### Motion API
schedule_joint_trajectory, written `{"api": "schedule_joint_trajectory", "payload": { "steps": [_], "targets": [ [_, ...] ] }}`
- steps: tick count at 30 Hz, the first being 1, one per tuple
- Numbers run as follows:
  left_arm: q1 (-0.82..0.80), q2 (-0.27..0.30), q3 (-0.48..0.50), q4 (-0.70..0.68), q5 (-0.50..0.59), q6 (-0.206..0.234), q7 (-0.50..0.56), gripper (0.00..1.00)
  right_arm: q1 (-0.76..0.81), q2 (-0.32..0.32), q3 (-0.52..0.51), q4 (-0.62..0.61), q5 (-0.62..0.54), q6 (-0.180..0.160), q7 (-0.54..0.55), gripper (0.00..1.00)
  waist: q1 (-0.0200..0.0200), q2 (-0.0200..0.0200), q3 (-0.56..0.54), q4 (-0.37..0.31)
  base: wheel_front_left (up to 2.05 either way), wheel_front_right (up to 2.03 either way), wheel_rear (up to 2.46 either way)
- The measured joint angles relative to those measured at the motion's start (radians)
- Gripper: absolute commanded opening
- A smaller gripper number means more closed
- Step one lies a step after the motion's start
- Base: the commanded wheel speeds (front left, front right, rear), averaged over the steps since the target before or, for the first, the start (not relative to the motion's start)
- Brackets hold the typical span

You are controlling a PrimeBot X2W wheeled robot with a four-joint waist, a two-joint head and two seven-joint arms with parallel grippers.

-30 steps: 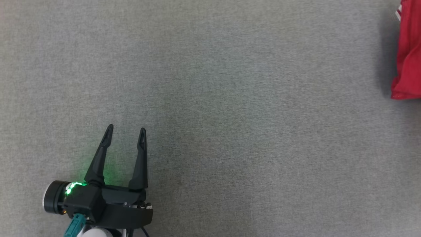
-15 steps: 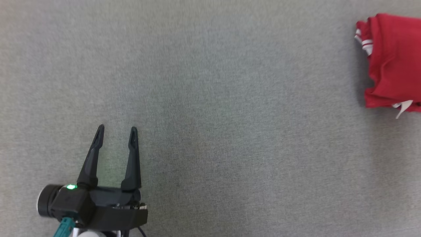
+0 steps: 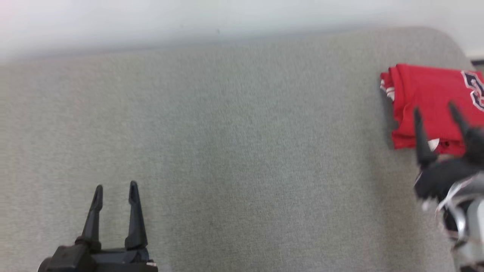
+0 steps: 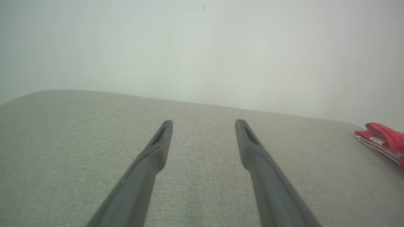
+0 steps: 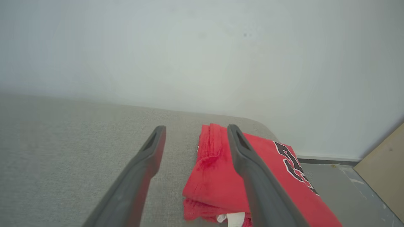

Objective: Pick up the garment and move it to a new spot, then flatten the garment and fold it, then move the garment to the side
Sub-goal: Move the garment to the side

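The garment is a red jersey with dark lettering and white trim, folded into a compact stack near the far right corner of the grey surface. In the right wrist view the garment lies just ahead, its left edge between my fingers. My right gripper hovers over its near edge, open, holding nothing. My left gripper stands open at the lower left, far from the jersey. The left wrist view catches the garment at its right edge, past my left gripper.
A pale wall runs behind the grey surface, whose right corner is rounded. Past that corner lie a grey floor and a tan board.
The head camera has tilted up and turned right, bringing the wall and more of the jersey into view. My right gripper has come into view, open, over the jersey's near edge.
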State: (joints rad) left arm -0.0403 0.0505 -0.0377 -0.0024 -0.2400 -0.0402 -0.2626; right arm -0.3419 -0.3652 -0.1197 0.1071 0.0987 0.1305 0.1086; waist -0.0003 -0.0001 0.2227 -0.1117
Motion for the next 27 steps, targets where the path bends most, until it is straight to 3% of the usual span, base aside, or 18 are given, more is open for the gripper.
{"api": "schedule_joint_trajectory", "payload": {
  "steps": [17,27],
  "targets": [
    [0.085,0.001,0.005,0.031,-0.017,0.033,0.0,1.0,0.323,0.228,0.043,-0.015,0.06,0.0,-0.252,1.0,0.0,0.0,-0.154,0.075,0.0,0.0,0.0],
    [0.127,0.0,0.011,0.093,-0.02,0.043,0.0,1.0,0.368,0.284,0.097,0.069,0.042,0.0,-0.318,1.0,0.0001,-0.0001,-0.217,0.108,0.0,0.0,0.0]
  ]
}}
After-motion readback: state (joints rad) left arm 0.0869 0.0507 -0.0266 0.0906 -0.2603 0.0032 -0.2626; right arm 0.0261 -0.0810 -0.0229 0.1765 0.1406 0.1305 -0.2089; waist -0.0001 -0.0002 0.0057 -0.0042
